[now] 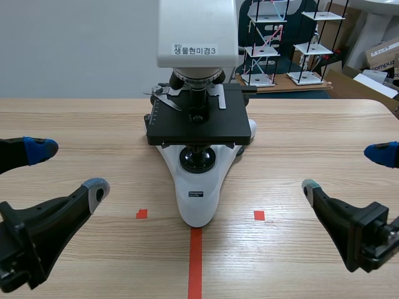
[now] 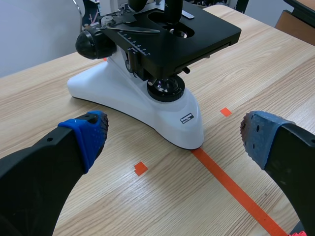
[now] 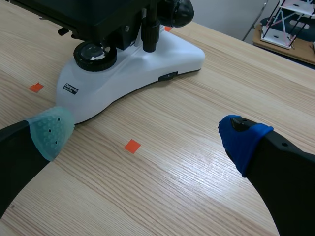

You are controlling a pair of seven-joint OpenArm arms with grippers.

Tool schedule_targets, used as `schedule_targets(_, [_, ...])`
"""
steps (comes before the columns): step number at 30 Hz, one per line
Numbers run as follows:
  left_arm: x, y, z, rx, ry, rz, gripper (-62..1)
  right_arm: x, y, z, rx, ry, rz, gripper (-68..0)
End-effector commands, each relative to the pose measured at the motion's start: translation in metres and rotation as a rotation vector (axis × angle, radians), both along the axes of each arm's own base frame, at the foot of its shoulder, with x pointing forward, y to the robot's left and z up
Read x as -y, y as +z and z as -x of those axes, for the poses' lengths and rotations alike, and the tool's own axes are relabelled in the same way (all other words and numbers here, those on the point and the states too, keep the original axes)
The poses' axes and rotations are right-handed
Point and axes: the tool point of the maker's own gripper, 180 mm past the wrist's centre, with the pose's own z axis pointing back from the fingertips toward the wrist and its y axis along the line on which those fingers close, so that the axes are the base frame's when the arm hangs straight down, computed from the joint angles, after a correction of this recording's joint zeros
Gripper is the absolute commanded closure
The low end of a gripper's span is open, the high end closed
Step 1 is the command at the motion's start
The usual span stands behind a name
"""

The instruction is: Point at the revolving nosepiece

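The microscope (image 1: 198, 115) stands at the middle of the wooden surface (image 1: 299, 124), its white base pointing toward the near edge. The nosepiece (image 1: 198, 76) sits high up, a dark ring just under the white head and above the black stage (image 1: 206, 129) (only the scene view shows it). The left gripper (image 1: 68, 168) hangs low at the near left, fingers spread wide and holding nothing. The right gripper (image 1: 346, 169) mirrors it at the near right, fingers likewise parted and empty. Both are well apart from the microscope.
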Motion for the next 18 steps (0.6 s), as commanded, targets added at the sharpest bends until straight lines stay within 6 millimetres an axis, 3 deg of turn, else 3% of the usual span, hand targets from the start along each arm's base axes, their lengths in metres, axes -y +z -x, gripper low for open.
schedule_targets(1, [-0.0003,0.0048,-0.0008,0.013,0.006,0.018,-56.8,-0.0027,0.0106,-0.0043,0.04,0.014,-0.009,-65.3])
schedule_targets(6, [-0.0003,0.0042,-0.0008,0.011,0.006,0.016,-56.8,-0.0042,0.0201,-0.0059,0.088,0.017,-0.035,-65.3])
schedule_targets(18, [-0.0003,0.0042,-0.0008,0.011,0.006,0.016,-56.8,-0.0042,0.0201,-0.0059,0.088,0.017,-0.035,-65.3])
